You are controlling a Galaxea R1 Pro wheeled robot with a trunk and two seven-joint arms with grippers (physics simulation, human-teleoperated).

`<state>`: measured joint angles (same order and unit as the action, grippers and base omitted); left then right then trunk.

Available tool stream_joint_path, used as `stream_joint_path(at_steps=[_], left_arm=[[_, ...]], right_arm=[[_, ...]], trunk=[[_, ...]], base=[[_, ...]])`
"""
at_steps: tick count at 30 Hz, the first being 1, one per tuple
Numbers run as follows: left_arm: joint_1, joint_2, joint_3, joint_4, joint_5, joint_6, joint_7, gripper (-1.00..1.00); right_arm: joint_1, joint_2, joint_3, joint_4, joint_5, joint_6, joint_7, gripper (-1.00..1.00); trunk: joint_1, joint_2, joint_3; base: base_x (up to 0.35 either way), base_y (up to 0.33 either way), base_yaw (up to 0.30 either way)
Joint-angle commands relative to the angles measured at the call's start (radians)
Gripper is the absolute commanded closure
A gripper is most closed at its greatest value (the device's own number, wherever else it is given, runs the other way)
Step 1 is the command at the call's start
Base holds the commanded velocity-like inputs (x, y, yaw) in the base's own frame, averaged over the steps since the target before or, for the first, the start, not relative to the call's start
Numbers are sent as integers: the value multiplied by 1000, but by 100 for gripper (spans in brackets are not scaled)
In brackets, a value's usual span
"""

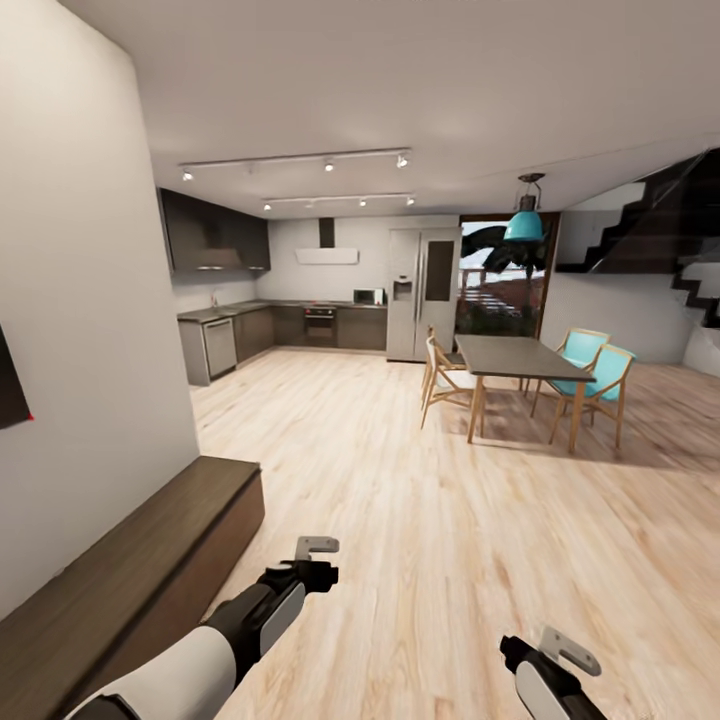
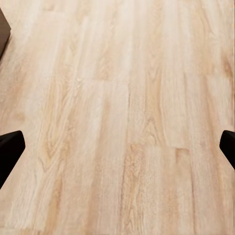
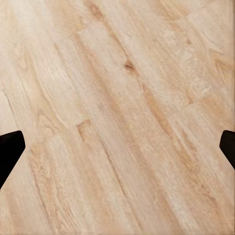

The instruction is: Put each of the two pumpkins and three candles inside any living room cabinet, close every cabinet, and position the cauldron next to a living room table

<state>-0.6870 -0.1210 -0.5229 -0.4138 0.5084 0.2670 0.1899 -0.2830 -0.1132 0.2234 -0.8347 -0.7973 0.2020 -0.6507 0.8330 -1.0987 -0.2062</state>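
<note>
The long, low dark brown cabinet (image 1: 130, 580) runs along the white wall at the lower left, its fronts shut on the end I can see. My left gripper (image 1: 318, 560) hangs over the plank floor just right of the cabinet's end. In the left wrist view its fingertips (image 2: 11, 149) stand wide apart, open and empty, and a dark corner of the cabinet (image 2: 3, 29) shows at the edge. My right gripper (image 1: 562, 652) sits low at the right, also open over bare floor, fingertips (image 3: 11, 147) spread. Pumpkins, candles, cauldron and the low glassy table are out of view.
A dining table (image 1: 515, 358) with wooden and teal chairs (image 1: 598, 375) stands ahead right. Grey kitchen units (image 1: 225, 340) and a fridge (image 1: 422, 292) line the far wall. Dark stairs (image 1: 670, 225) rise at the right. A black TV edge (image 1: 10, 385) hangs on the left wall.
</note>
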Motion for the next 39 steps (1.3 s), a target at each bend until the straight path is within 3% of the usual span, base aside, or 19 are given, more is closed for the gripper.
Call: stream_joint_path(at_steps=[1, 8, 19, 39], left_arm=[[-1, 1, -10, -2, 10, 3, 9, -100], [11, 1, -15, -3, 10, -10, 8, -100], [19, 0, -53, -3, 10, -42, 9, -100], [20, 2, -60, -3, 10, -56, 9, -100]], right_arm=[[-1, -1, 5, 3, -3, 1, 1, -100], [-1, -3, 4, 18, -2, -13, 59, -100], [-1, -2, 4, 21, -2, -16, 67, -100], [-1, -1, 4, 26, -3, -18, 68, -100]], trunk=[[0, -1, 0], [0, -1, 8], [0, -1, 20], [0, -1, 42]], base=[[15, -15, -229], [93, -67, -229], [217, -144, -229], [287, -96, -229]])
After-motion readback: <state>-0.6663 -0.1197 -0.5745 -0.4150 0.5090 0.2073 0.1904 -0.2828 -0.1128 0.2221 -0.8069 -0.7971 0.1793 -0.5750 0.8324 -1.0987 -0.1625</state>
